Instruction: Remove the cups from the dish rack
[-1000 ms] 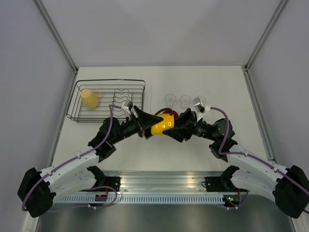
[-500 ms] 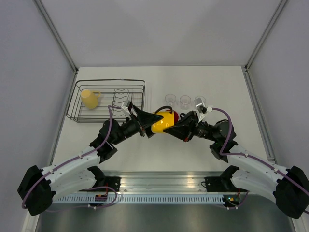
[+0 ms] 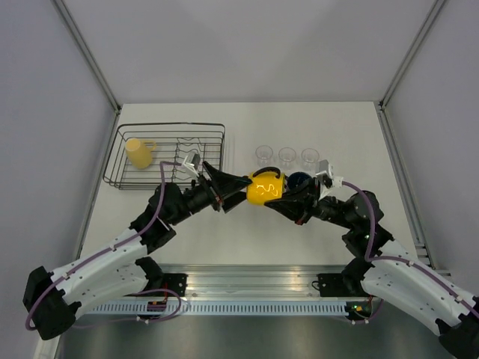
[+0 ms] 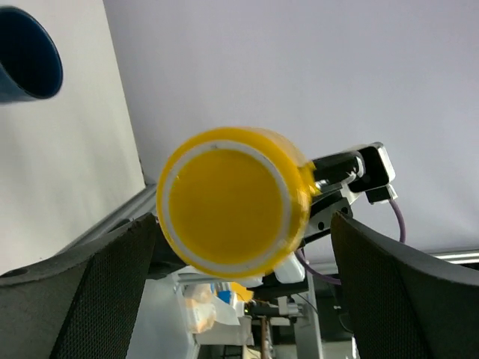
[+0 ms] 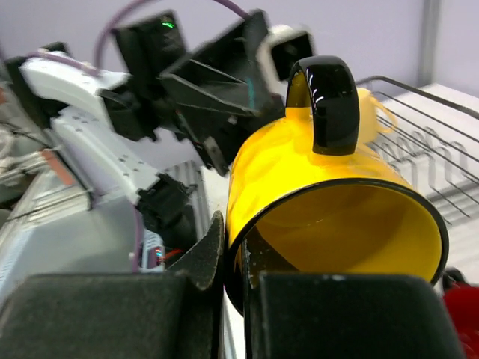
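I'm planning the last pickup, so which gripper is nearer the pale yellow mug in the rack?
Left. The left gripper hangs open just right of the dish rack holding the pale yellow mug; the right gripper, clamped on the bright yellow mug, is farther right.

We see the dish rack (image 3: 172, 155) on the left side of the desk (image 3: 337, 127), with a first mug (image 3: 138, 152) in its left end. To the right of the rack, three tumblers (image 3: 287, 155) stand in a row. Before them, a second mug (image 3: 265, 187) hangs between the left tool (image 3: 243, 183) and the right tool (image 3: 283, 196). A third mug (image 3: 299, 180) is just right of it.
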Action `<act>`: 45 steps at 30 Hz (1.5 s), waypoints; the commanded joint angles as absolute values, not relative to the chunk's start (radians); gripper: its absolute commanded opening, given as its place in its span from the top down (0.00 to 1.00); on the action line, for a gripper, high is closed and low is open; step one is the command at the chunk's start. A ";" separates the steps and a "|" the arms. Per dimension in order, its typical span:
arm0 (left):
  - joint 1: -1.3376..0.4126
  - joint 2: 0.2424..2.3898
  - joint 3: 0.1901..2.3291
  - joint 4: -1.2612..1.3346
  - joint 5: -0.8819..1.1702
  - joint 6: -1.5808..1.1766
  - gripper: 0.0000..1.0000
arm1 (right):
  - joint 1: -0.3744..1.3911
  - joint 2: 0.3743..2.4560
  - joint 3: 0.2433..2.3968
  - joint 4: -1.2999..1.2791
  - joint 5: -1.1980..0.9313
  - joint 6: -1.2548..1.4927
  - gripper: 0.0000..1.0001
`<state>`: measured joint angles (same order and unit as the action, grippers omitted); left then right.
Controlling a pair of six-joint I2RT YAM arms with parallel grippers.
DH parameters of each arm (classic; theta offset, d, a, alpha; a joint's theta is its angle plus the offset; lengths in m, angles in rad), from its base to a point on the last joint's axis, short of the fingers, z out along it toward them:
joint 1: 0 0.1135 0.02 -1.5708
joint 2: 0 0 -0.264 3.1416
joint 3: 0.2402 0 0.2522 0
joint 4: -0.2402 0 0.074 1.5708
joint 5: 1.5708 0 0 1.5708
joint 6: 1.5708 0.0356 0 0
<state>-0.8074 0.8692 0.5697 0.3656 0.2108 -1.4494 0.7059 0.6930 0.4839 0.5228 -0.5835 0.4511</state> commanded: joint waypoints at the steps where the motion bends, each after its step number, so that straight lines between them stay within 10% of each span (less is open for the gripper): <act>1: -0.798 0.780 0.658 0.201 0.068 -1.272 0.00 | 0.706 0.632 0.589 0.241 -0.448 0.255 0.99; 18: -0.793 0.561 0.945 -0.455 -0.133 -0.576 0.00 | 0.683 0.769 0.923 -0.534 0.538 0.152 1.00; 45: -0.793 0.308 0.795 -0.672 -0.230 -0.276 0.00 | 0.190 1.296 0.996 -0.643 -0.035 -0.302 0.99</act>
<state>-0.7940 0.3420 0.8013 -0.6930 -0.2001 -0.3244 0.1970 1.2919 0.9844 -0.7170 -0.0353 -0.2333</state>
